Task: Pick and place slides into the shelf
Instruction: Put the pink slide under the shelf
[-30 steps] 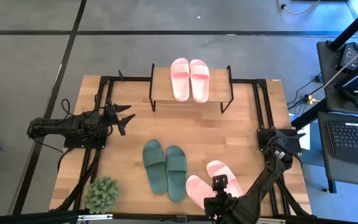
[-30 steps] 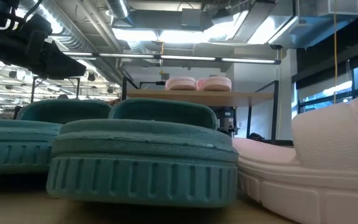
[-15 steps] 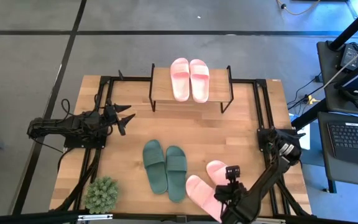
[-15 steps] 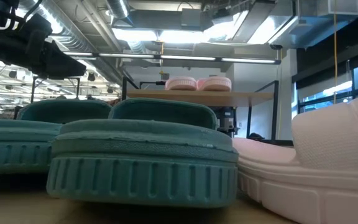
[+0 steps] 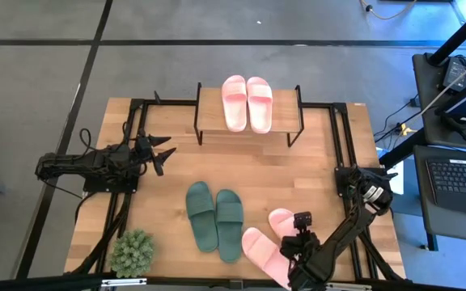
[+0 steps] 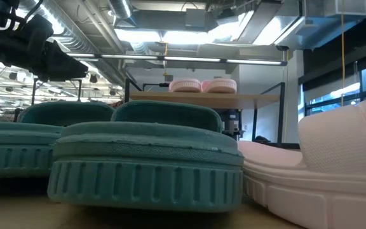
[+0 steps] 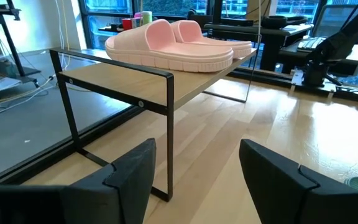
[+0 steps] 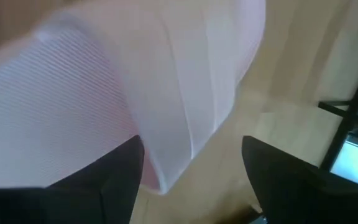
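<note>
The right gripper (image 5: 291,260), fingers wide, is hovering over the near pink slides (image 5: 264,250), lying diagonally beneath it.

Even, bright overhead light fills the high view, with only soft, short shadows under the shelf (image 5: 249,121). In the low view, ceiling strip lights glare white while the nearest green slide (image 6: 145,168) sits slightly soft. The left wrist view is sharp, daylight coming through the windows behind. The right wrist view is heavily blurred, the pink slide (image 8: 104,93) smeared
</note>
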Robot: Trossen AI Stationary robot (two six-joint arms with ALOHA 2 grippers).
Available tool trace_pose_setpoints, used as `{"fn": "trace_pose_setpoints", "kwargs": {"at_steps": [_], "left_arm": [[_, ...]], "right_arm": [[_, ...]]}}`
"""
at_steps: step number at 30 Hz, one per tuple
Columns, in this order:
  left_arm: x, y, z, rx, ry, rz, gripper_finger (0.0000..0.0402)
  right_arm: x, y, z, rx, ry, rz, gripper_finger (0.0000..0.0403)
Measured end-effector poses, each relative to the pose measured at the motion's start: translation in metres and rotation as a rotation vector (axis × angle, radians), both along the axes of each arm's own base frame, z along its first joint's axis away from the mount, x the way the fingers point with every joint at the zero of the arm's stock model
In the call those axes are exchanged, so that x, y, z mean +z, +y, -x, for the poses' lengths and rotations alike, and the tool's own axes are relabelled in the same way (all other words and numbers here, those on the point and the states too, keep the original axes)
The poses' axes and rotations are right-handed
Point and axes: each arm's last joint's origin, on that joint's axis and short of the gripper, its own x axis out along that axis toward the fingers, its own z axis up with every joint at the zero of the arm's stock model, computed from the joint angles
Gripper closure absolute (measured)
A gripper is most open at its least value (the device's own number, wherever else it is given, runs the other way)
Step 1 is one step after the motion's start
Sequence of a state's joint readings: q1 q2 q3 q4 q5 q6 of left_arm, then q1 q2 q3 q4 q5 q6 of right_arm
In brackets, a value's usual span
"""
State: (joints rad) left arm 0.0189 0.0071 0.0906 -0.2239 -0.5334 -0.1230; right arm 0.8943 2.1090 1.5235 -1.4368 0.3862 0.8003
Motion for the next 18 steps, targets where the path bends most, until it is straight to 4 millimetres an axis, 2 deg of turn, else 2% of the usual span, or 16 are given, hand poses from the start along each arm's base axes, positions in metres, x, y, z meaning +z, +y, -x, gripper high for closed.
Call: {"fn": "trace_pose_setpoints", "kwargs": {"at_steps": [5, 18], "left_arm": [[-0.001, 0.000, 0.000, 0.000, 0.006, 0.000, 0.0177], [-0.001, 0.000, 0.000, 0.000, 0.017, 0.000, 0.0177]], "right_arm": [[-0.011, -0.007, 0.005, 0.043, 0.053, 0.034, 0.0132], [-0.011, -0.017, -0.006, 0.092, 0.017, 0.097, 0.0132]]}}
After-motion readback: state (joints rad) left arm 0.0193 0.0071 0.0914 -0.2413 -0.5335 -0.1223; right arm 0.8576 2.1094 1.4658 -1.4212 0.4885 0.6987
